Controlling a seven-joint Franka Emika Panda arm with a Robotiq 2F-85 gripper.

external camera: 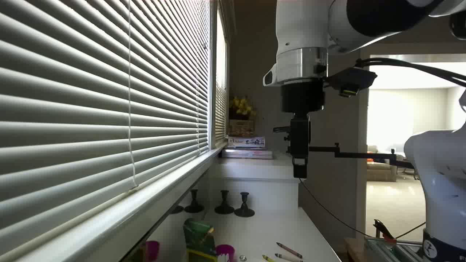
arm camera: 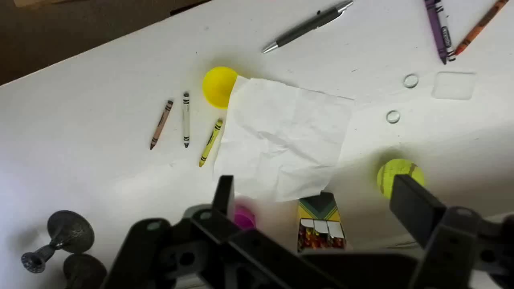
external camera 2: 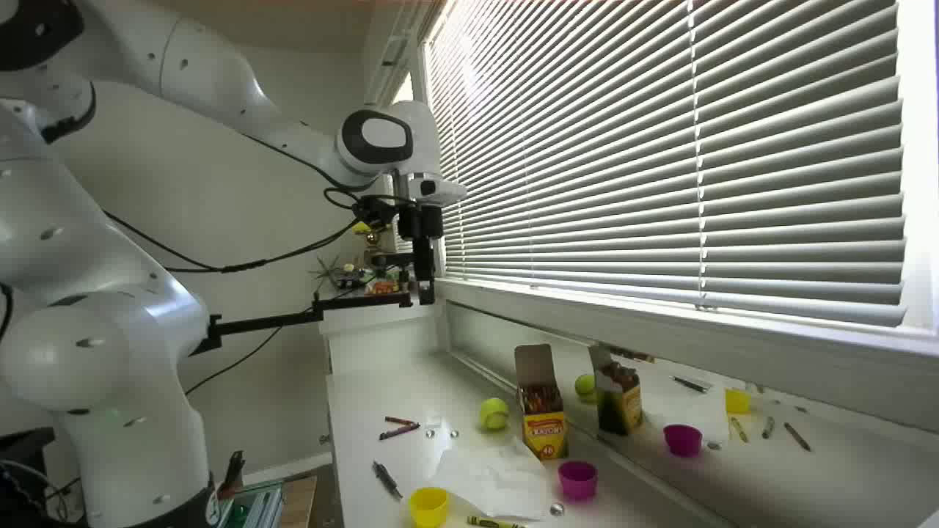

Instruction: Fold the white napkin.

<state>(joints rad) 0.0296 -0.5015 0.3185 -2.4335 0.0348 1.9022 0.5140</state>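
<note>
A white napkin point(arm camera: 281, 140) lies spread open on a white table point(arm camera: 116, 168), wrinkled across its middle; in the wrist view, one corner overlaps the rim of a yellow cup point(arm camera: 218, 87). The gripper point(arm camera: 319, 198) hangs above, pointing down and well apart from the napkin, its jaws wide. It partly hides a pink cup point(arm camera: 244, 217) and a ball point(arm camera: 393, 168). An open, filled crayon box point(arm camera: 319, 210) stands just beside the napkin's lower edge, between the jaws as the wrist camera sees it. Left of the napkin, side by side, lie a yellow crayon point(arm camera: 211, 142), closest to it, then a grey crayon point(arm camera: 186, 120) and a brown crayon point(arm camera: 161, 125). A pen point(arm camera: 307, 29) rests past the napkin's upper edge. At the top right, a purple crayon point(arm camera: 436, 31) lies against a white crayon point(arm camera: 444, 30), an orange crayon point(arm camera: 480, 28) with its tip beside theirs; below them are two clear discs point(arm camera: 410, 81) and a clear square point(arm camera: 453, 85). In both exterior views the white arm point(external camera 2: 209, 77) reaches over the table, which runs alongside slatted blinds point(external camera 2: 609, 161), a mirror point(external camera 2: 829, 484) set beneath. In an exterior view, two candlesticks point(external camera: 244, 210) stand upright at the table's far end.
</note>
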